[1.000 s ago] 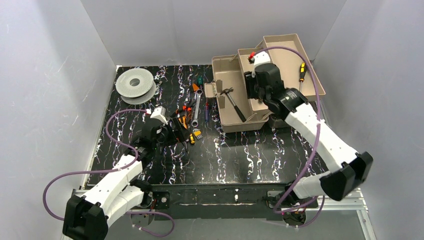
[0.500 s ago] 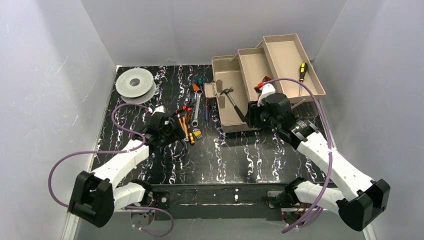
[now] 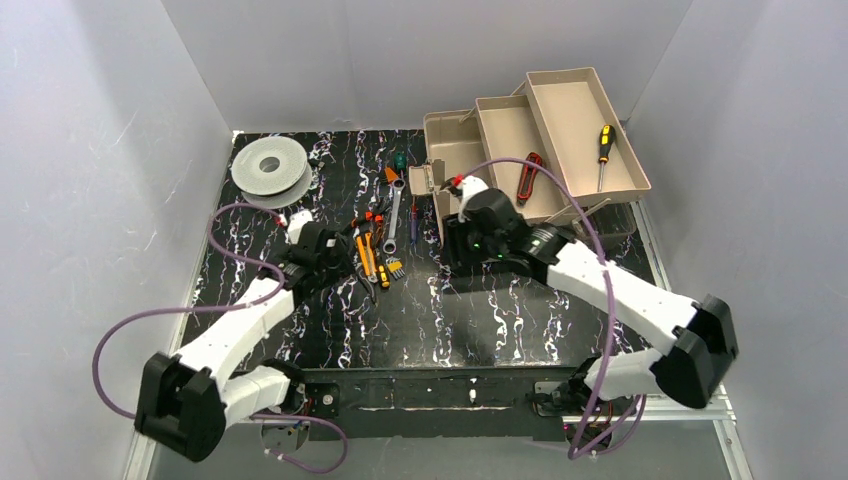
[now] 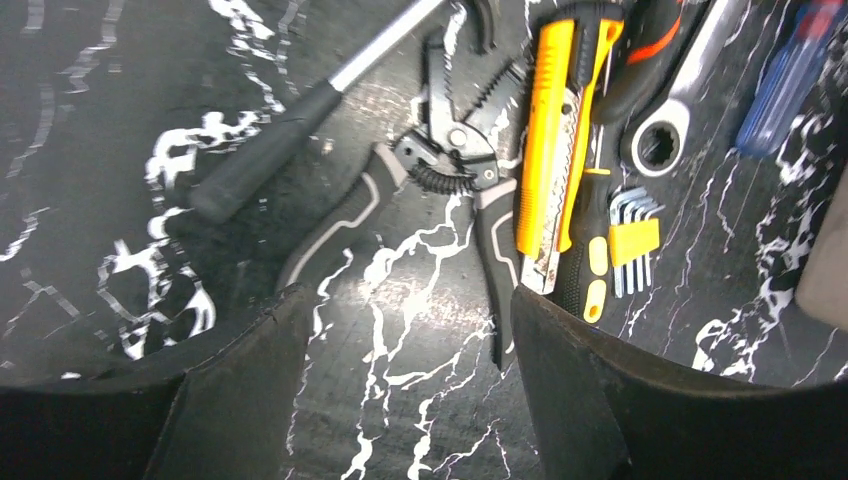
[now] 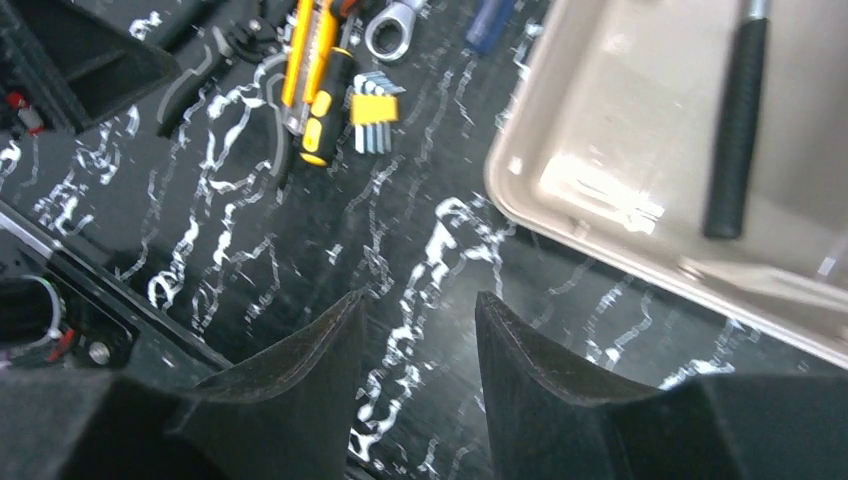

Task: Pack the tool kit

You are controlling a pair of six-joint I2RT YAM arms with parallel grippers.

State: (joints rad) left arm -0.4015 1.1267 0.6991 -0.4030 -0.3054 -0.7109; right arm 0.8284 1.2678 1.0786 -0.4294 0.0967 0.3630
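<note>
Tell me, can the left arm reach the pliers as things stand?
Probably yes: the open left gripper hangs just short of the pliers, handles toward it, though the yellow knife lies close beside one handle.

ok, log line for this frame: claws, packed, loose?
left claw open at pliers | right claw open, empty, beside toolbox | packed: hammer, red cutter, screwdriver | loose: yellow knife, hex keys, wrench

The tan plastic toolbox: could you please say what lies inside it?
Base: black-handled hammer. Middle tray: red-handled tool. Top tray: yellow-black screwdriver. The right arm hides part of the base.
</note>
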